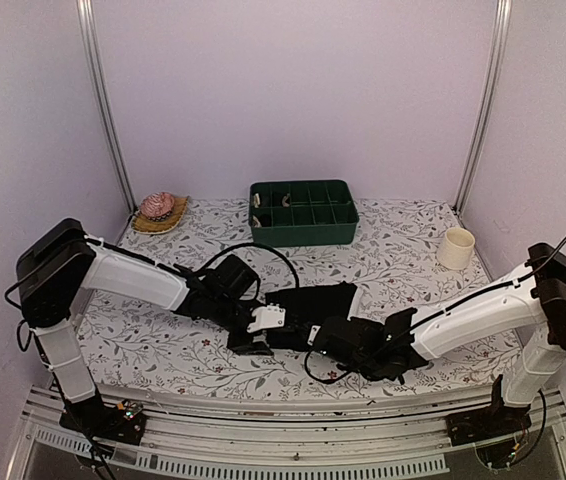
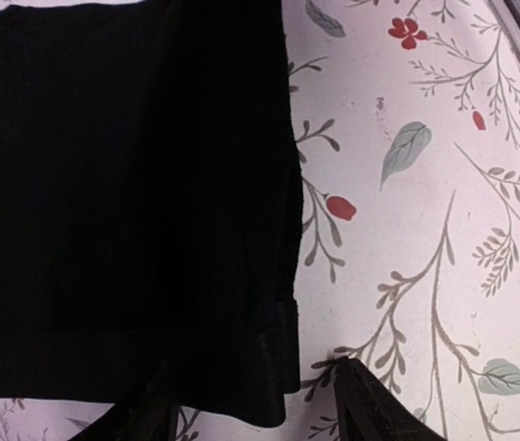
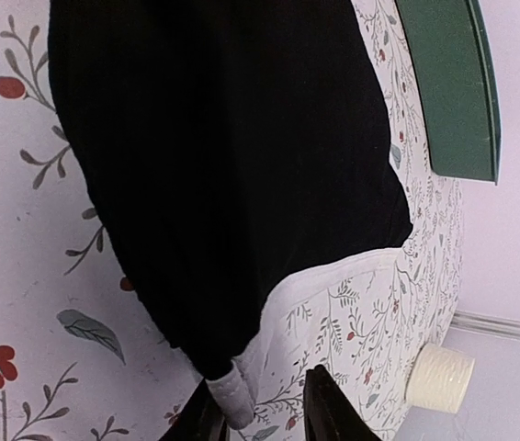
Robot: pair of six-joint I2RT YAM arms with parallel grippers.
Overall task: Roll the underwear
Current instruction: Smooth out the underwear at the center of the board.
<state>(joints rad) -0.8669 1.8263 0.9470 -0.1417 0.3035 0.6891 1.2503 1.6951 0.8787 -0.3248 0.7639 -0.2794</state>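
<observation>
The rolling has hardly begun, by the look of it. One pair of black underwear [image 1: 313, 300], its near right corner bunched up, lies on the flowered surface [image 1: 403, 260], at the middle and towards the near edge, in front of the green tray [image 1: 338, 232] and well apart from it. No turn of a roll shows anywhere in the fabric. Both arms have their tips down at its near edge, the left end effector [image 1: 251, 338] at the left corner and the right end effector [image 1: 331, 338] at the right. In the left wrist view the left end effector [image 2: 260, 413] is spread wide, one finger over the hem band and the other over bare surface, so it straddles the corner without gripping it. In the right wrist view the right end effector [image 3: 260, 418] is also parted, with a pale-edged corner of the cloth lying between its fingers — not yet pinched, as far as I can judge. So the grasp, the whole roll and any putting away are left to do. Something small sits in two tray compartments, too small to identify.
</observation>
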